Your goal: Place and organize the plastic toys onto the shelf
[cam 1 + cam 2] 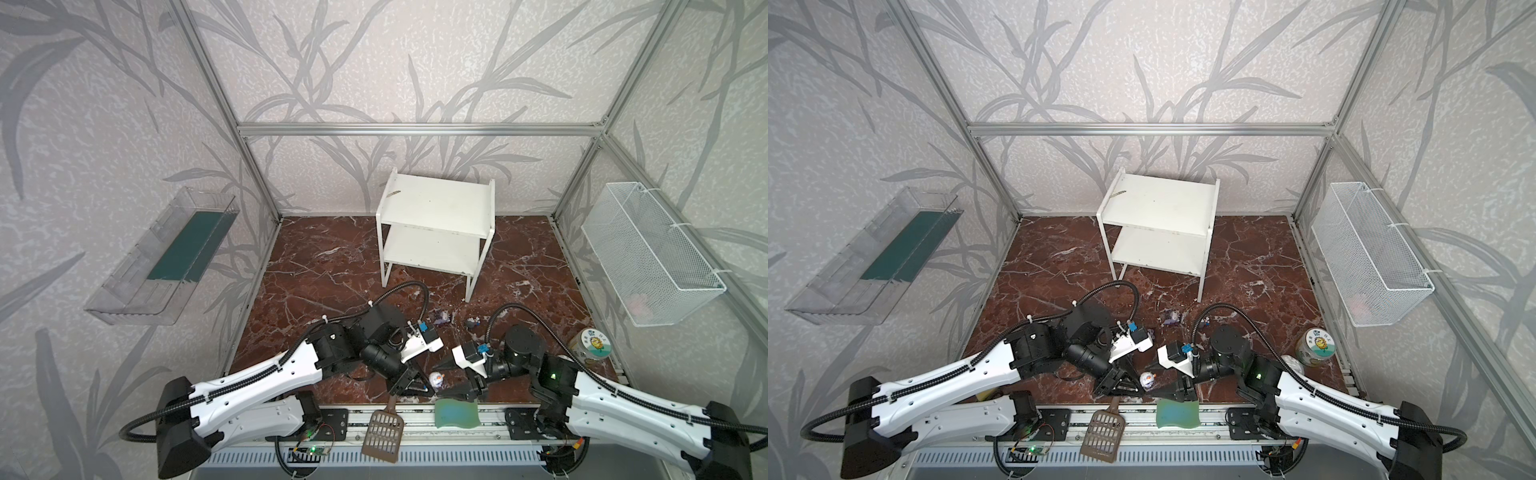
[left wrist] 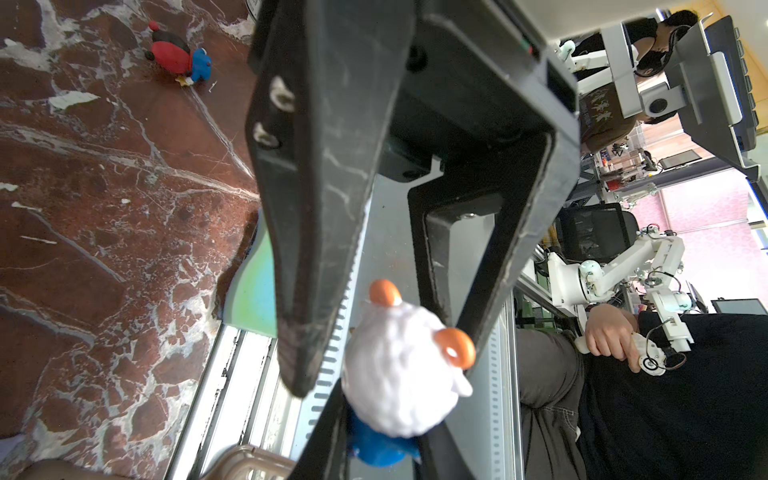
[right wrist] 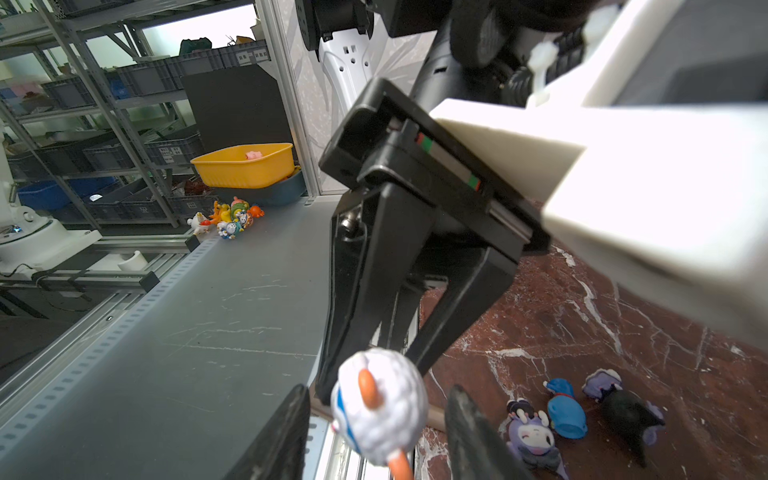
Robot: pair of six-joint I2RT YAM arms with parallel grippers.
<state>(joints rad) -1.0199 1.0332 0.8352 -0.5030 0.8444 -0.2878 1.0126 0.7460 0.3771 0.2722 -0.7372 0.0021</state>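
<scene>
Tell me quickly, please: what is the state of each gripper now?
Left gripper: shut on the white-headed toy.
Right gripper: open, its jaws on either side of the same toy, not gripping it.

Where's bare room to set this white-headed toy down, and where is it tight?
Both boards of the shelf are bare, save a small scrap near the top board's left rear corner. The floor left of the shelf is open too. Crowded: the front middle, with loose toys, the sponge and the scoop.
</scene>
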